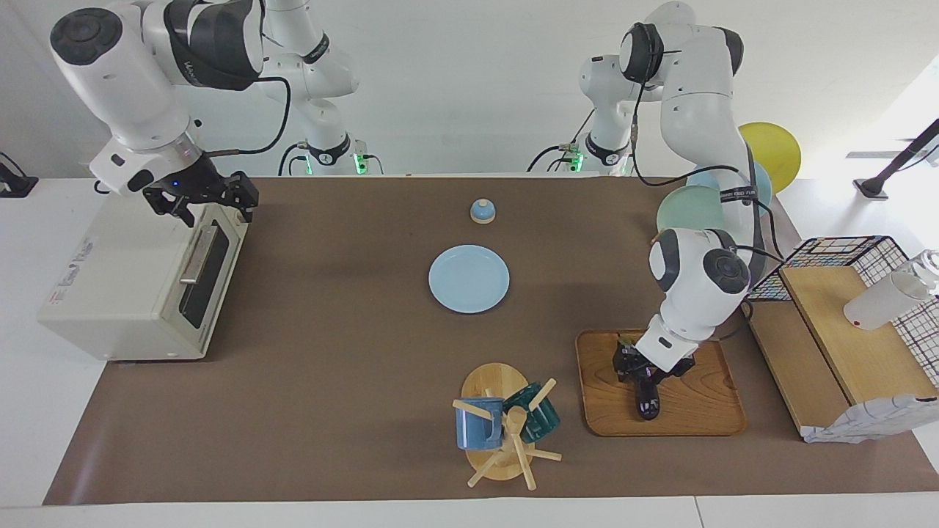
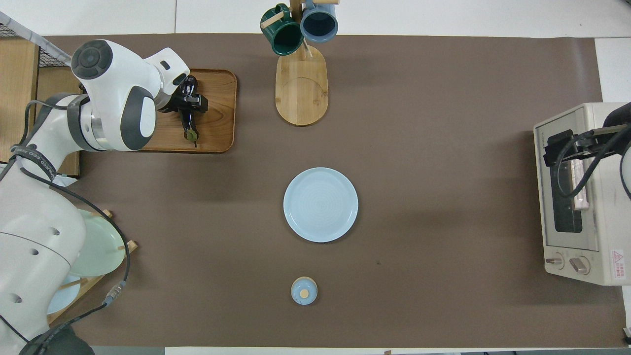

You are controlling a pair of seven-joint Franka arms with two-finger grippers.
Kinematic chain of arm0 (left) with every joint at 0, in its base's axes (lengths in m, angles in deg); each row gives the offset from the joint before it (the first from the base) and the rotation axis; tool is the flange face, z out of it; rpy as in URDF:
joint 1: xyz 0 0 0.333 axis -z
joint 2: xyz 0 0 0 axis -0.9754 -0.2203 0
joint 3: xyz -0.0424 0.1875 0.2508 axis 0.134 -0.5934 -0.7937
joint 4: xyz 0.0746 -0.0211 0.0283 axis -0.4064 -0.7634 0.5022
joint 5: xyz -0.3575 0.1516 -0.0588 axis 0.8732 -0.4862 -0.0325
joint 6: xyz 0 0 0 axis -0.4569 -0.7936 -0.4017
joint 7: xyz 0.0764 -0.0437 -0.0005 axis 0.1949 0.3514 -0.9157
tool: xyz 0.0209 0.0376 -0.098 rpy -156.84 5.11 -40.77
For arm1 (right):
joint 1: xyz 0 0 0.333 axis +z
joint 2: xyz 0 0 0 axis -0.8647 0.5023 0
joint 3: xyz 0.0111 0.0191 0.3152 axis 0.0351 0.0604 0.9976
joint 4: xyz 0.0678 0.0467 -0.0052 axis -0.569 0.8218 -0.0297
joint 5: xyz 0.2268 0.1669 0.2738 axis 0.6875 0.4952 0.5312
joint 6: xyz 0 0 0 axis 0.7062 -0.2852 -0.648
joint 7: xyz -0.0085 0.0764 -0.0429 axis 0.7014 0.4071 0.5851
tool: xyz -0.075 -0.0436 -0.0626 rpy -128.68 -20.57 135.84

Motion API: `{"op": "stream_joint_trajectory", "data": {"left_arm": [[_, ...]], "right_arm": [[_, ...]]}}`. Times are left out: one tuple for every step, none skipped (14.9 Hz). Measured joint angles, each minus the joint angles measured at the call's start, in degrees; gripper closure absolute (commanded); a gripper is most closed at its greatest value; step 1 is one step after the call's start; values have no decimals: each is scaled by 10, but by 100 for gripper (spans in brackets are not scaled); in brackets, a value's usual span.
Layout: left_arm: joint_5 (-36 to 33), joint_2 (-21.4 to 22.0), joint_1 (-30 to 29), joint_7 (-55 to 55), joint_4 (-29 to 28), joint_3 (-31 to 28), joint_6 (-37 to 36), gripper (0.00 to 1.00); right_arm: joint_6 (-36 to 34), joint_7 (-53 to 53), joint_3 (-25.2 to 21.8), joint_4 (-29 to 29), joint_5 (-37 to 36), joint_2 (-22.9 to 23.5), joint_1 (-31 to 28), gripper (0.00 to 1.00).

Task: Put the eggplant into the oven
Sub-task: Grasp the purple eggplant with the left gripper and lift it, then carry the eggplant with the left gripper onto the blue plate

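A pale blue plate (image 1: pixel 469 279) lies mid-table, with a mug tree (image 1: pixel 499 422) beside a wooden tray (image 1: pixel 697 411).

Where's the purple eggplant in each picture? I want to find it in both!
Facing view: the eggplant lies on the wooden tray, low in the picture, under the left gripper.
Overhead view: the eggplant is high up, on the same tray.
Shared landmark: the mug stand beside the tray, toward the right arm's end.

Red warning triangle on oven (image 2: pixel 581 197)
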Motion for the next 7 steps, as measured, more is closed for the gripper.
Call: {"op": "stream_joint_trajectory", "data": {"left_arm": [[0,0,0,0,0,0,-1,100],[0,1,0,1,0,0,-3,100],[0,2,0,1,0,0,-7,100],[0,4,-1,1,2,0,-14,100],[0,8,-1,1,5,0,-27,100],[1,17,-1,1,9,-1,-43,100],[4,31,-2,-1,11,-1,-63,100]], "right_arm": [[0,0,0,0,0,0,0,0],[0,0,0,0,0,0,0,0],[0,0,0,0,0,0,0,0],[0,0,0,0,0,0,0,0],[0,0,0,0,0,0,0,0],[0,0,0,0,0,0,0,0],[0,0,0,0,0,0,0,0]]}}
